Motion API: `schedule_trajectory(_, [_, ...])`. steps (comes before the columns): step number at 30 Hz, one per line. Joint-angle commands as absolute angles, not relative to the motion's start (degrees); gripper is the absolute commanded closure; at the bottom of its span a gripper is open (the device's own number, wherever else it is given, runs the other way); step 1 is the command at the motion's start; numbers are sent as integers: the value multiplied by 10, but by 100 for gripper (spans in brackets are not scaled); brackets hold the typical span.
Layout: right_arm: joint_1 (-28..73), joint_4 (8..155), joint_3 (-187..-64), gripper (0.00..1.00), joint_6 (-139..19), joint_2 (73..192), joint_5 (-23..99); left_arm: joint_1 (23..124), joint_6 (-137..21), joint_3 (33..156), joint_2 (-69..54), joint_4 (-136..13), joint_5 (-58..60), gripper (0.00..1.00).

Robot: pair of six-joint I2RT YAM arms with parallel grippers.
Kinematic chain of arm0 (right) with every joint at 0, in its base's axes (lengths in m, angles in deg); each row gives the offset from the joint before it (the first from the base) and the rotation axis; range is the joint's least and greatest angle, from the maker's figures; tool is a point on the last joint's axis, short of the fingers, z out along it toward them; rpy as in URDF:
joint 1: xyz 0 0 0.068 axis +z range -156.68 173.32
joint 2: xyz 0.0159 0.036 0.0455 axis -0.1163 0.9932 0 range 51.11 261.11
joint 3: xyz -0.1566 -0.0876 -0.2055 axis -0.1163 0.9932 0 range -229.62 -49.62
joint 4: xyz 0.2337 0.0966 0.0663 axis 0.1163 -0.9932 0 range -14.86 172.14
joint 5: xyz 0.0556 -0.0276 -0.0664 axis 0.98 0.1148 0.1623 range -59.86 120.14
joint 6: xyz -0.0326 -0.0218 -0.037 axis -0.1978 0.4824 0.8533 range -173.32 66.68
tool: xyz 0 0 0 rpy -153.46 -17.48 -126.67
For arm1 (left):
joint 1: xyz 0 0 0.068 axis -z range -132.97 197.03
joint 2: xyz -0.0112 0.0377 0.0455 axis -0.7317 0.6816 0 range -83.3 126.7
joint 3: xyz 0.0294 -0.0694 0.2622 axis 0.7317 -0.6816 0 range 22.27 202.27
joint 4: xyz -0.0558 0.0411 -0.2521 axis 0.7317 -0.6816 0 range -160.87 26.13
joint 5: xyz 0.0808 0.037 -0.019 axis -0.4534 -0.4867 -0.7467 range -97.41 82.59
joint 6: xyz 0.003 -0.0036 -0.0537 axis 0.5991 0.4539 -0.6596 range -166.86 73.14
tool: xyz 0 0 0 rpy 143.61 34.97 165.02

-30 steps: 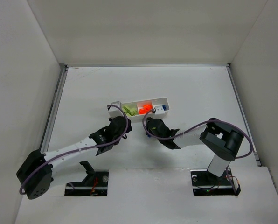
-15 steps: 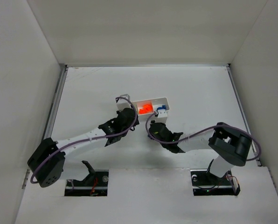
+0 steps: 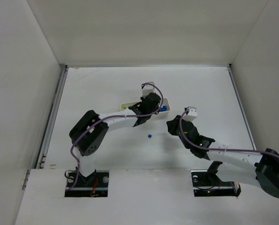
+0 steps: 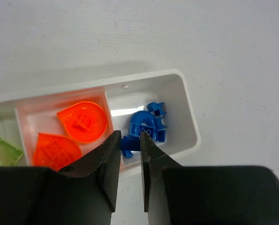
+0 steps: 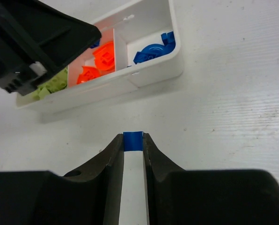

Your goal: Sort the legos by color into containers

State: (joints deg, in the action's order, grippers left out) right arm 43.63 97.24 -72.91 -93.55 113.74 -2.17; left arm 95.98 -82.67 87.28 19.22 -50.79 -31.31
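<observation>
Where the white table (image 3: 200,89) ends, upright white panels close it in on three sides: a left wall (image 3: 22,93), a back wall (image 3: 144,33) and a right wall (image 3: 266,84). A grey rail (image 3: 54,112) runs along the left edge. At the near side a white ledge (image 3: 149,197) spans the width around the arm bases. A broad stretch of tabletop lies between the tray and the back wall, and broad stretches run out from both of its ends to the side walls.

The left arm (image 3: 116,121) rises from its base, folds, and reaches rightward to the middle of the table. The right arm (image 3: 233,157) lies low along the near edge from the far right and bends in toward the centre.

The tray (image 5: 156,74) lies crosswise near mid-table. Lime green pieces (image 4: 3,151) fill its left compartment, orange teardrop pieces (image 4: 82,123) the middle one, and a blue arch piece (image 4: 146,127) sits in the right one.

The left gripper (image 4: 129,137) hangs over the tray's near wall, at the divider between the orange and blue compartments, its jaws clamped on a blue piece (image 4: 128,144). The right gripper (image 5: 133,137) sits on the near side of the tray, off its right end and apart from it, its jaws pinched on a small blue brick (image 5: 133,141).

A loose blue brick (image 3: 149,136) lies on the table nearer than the tray, between the arms, touching nothing.
</observation>
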Motion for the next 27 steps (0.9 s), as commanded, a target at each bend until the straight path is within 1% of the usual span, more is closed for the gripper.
schedule_trajectory(1, [415, 956, -721, 77, -946, 1103, -5, 961, -810, 928, 225, -492, -308, 86])
schedule_trajectory(3, [401, 952, -725, 77, -942, 1096, 6, 964, -802, 953, 251, -496, -311, 81])
schedule_trajectory(5, [389, 950, -733, 77, -938, 1098, 17, 963, -805, 963, 263, -501, -311, 73])
schedule_trajectory(6, [381, 950, -740, 77, -932, 1103, 21, 963, -806, 962, 263, -501, -310, 70])
schedule_trajectory(8, [363, 952, -756, 77, -922, 1122, 32, 966, -803, 950, 246, -495, -312, 62])
schedule_trajectory(11, [342, 956, -787, 77, -909, 1156, 46, 966, -796, 927, 207, -492, -313, 56])
schedule_trajectory(13, [332, 961, -812, 77, -901, 1183, 52, 963, -795, 904, 172, -490, -313, 55])
schedule_trajectory(17, [319, 971, -861, 76, -885, 1233, 61, 972, -793, 825, 90, -488, -323, 61])
schedule_trajectory(20, [313, 973, -900, 76, -872, 1283, 63, 993, -786, 755, 38, -487, -343, 62])
schedule_trajectory(25, [305, 970, -967, 76, -858, 1364, 63, 1059, -791, 628, -49, -492, -397, 60])
schedule_trajectory(27, [303, 968, -985, 73, -855, 1385, 59, 1093, -802, 595, -68, -493, -412, 57])
